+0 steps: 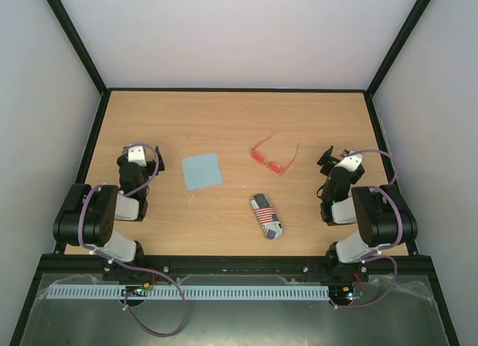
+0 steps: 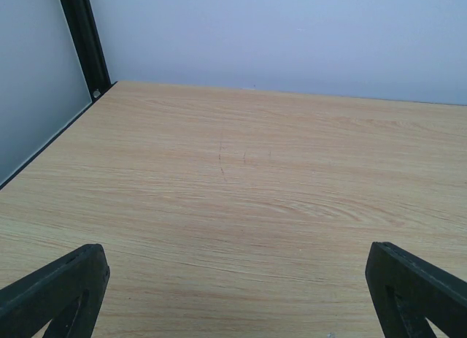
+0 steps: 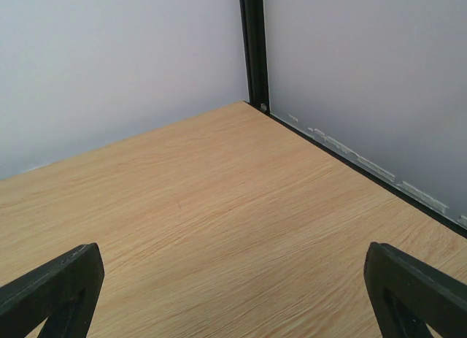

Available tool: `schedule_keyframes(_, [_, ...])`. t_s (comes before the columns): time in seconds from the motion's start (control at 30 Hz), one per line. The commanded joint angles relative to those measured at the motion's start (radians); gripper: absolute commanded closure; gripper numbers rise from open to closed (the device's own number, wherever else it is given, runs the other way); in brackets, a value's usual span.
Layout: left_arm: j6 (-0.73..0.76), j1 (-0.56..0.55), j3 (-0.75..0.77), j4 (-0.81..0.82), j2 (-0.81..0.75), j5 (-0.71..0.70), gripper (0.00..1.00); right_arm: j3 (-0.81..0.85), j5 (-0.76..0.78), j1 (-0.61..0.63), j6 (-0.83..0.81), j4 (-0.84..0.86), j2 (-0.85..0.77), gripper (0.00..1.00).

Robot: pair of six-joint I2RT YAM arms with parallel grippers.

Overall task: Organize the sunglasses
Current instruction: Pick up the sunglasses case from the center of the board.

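In the top view the sunglasses (image 1: 273, 158) lie on the worktop (image 1: 224, 118) a little right of centre, with the red-orange lenses toward the near side and the thin temple arms spread open toward the far wall. A flag-patterned case (image 1: 267, 216) lies nearer the arm bases, close to the sunglasses but apart from them, its long axis running slightly on the diagonal. A light blue cloth (image 1: 202, 170) lies flat to the left of the sunglasses, well clear of both. The left end effector (image 1: 139, 150) sits low over the left side of the worktop, left of the cloth and not touching it. The right end effector (image 1: 332, 159) sits on the right side, near the sunglasses but apart from them. Both arms are folded back toward their bases. In the left wrist view the left end effector (image 2: 237, 294) stands wide: its black fingers (image 2: 62, 290) show only at the two bottom corners, with bare wood grain between them. Beyond are the pale far wall and a black post (image 2: 84, 39) at the left. In the right wrist view the right end effector (image 3: 233, 294) is just as wide — its fingers (image 3: 416, 294) are at the bottom corners and hold nothing. The worktop runs to a corner, where another black post (image 3: 253, 46) stands between two pale walls.
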Motion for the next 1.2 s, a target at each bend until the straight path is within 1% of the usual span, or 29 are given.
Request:
schedule_keyframes(0.0, [-0.003,0.005,0.01,0.047,0.002,0.012,0.0,0.001,0.013,-0.001,-0.011,0.038,-0.006,0.01])
schedule_keyframes(0.63, [-0.001,0.005,0.001,0.058,-0.007,0.012,0.01,-0.004,-0.004,-0.001,-0.019,0.044,-0.01,0.01])
schedule_keyframes(0.7, [-0.009,0.005,0.004,0.024,-0.057,-0.008,0.01,-0.039,-0.029,-0.001,-0.032,0.09,-0.046,0.01])
schedule_keyframes(0.73, [-0.007,0.004,0.007,-0.017,-0.102,-0.015,0.01,-0.052,-0.035,0.003,-0.038,0.073,-0.092,0.01])
schedule_keyframes(0.8, [-0.009,-0.007,0.022,-0.146,-0.214,-0.025,0.0,-0.026,-0.022,0.003,-0.018,-0.088,-0.221,0.02])
schedule_keyframes(0.9, [-0.015,-0.062,0.076,-0.362,-0.413,-0.037,0.01,0.078,-0.049,0.003,0.029,-0.427,-0.417,0.01])
schedule_keyframes(0.97, [-0.017,-0.109,0.125,-0.503,-0.54,-0.057,0.01,0.153,-0.053,0.003,0.115,-0.608,-0.51,0.01])
schedule_keyframes(1.03, [-0.043,-0.138,0.185,-0.63,-0.647,-0.039,0.01,0.27,-0.05,0.003,0.228,-0.896,-0.575,0.01])
schedule_keyframes(1.07, [-0.043,-0.148,0.224,-0.7,-0.695,-0.025,0.01,0.337,-0.054,0.003,0.273,-1.013,-0.596,0.01])
schedule_keyframes(1.1, [-0.076,-0.157,0.26,-0.768,-0.732,-0.024,0.01,0.409,-0.08,0.003,0.295,-1.139,-0.603,0.01])
schedule_keyframes(1.17, [-0.231,-0.163,0.352,-0.904,-0.782,-0.059,0.01,0.524,-0.183,0.003,0.31,-1.303,-0.615,0.01])
